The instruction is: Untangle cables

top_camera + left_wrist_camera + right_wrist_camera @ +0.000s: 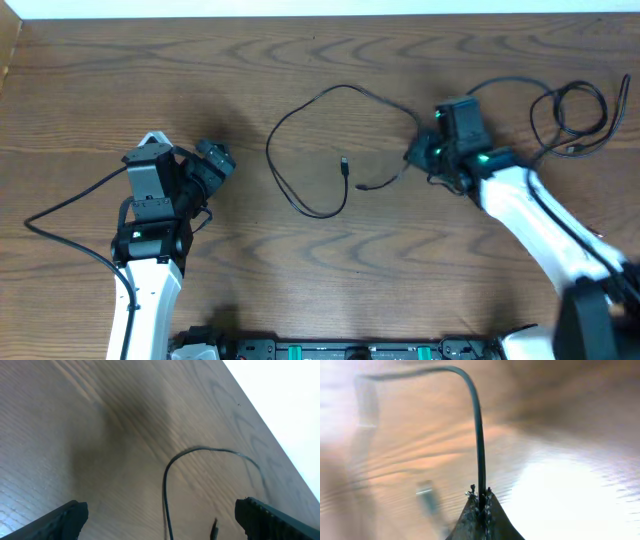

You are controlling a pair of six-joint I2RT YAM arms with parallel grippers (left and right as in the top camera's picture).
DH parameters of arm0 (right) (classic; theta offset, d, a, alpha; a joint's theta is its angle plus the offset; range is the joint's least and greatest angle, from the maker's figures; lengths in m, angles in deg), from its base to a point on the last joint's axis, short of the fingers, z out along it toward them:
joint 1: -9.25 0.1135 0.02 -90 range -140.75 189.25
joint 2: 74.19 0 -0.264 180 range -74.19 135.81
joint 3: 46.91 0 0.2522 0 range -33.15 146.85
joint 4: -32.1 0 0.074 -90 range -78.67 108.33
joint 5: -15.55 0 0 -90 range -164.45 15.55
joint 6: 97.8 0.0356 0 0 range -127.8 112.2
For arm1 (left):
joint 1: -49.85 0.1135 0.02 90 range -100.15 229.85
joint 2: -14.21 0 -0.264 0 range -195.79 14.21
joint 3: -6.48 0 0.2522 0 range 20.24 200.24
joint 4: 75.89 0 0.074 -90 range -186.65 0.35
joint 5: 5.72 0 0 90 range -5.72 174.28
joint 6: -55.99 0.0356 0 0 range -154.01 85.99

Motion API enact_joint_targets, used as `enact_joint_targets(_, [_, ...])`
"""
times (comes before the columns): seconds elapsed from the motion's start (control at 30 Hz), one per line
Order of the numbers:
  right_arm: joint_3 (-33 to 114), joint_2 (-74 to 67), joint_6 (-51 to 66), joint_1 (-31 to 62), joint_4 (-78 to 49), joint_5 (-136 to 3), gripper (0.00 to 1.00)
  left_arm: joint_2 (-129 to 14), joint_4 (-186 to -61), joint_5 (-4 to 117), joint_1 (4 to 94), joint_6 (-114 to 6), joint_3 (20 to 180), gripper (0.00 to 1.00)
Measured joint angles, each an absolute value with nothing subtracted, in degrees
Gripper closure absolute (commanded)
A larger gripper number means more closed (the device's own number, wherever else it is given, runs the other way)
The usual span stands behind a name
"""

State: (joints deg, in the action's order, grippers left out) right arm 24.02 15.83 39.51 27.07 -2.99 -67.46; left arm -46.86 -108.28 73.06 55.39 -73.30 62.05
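Black thin cable is looping leftward from the right end effector clamping it; the left end effector is gaping, farther off.

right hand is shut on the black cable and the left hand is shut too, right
No, the left hand is open, spread wide in the left wrist view. The right hand is shut on the black cable.

Overhead looks straight down at the brown wooden table; my wrist cameras sit close, sharing its thin black cable.
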Motion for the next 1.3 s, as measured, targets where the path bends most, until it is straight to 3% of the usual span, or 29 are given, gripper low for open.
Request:
enact_joint_targets(0.17, [25.1, 9.0, 39.3, 28.1, -1.9, -63.0, 0.99, -46.8, -108.4, 73.9, 55.4, -72.9, 62.0, 0.0])
enact_joint_targets(0.67, [25.1, 9.7, 32.6, 40.5, 9.4, -48.7, 0.99, -43.8, -108.8, 79.1, 55.4, -71.2, 62.0, 0.01])
enact_joint_targets(0.83, [25.1, 10.0, 30.8, 42.1, 4.0, -51.5, 0.76, -42.9, -109.0, 81.9, 55.4, -70.2, 62.0, 0.01])
enact_joint_targets(0.87, [25.1, 10.7, 30.2, 43.4, 2.7, -54.0, 0.65, -42.9, -108.9, 82.3, 55.4, -70.0, 62.1, 0.01])
enact_joint_targets(0.93, [25.1, 12.0, 30.1, 44.9, 2.5, -56.2, 0.53, -42.9, -109.0, 83.0, 55.4, -70.0, 62.0, 0.01])
enact_joint_targets(0.97, [25.1, 13.4, 30.7, 46.1, 2.4, -57.4, 0.41, -42.9, -109.0, 83.2, 55.4, -70.0, 62.0, 0.01])
enact_joint_targets(1.0, [25.1, 14.9, 31.7, 47.2, 2.3, -58.2, 0.37, -42.9, -109.0, 83.4, 55.4, -69.9, 62.0, 0.01])
enact_joint_targets(1.27, [25.1, 24.3, 53.4, 51.8, 1.8, -60.3, 0.33, -42.2, -115.6, 91.6, 60.4, -73.7, 62.0, 0.01])
enact_joint_targets(1.3, [25.1, 24.4, 55.9, 51.9, 1.8, -60.2, 0.28, -42.0, -116.1, 92.4, 61.5, -74.2, 62.0, 0.01])
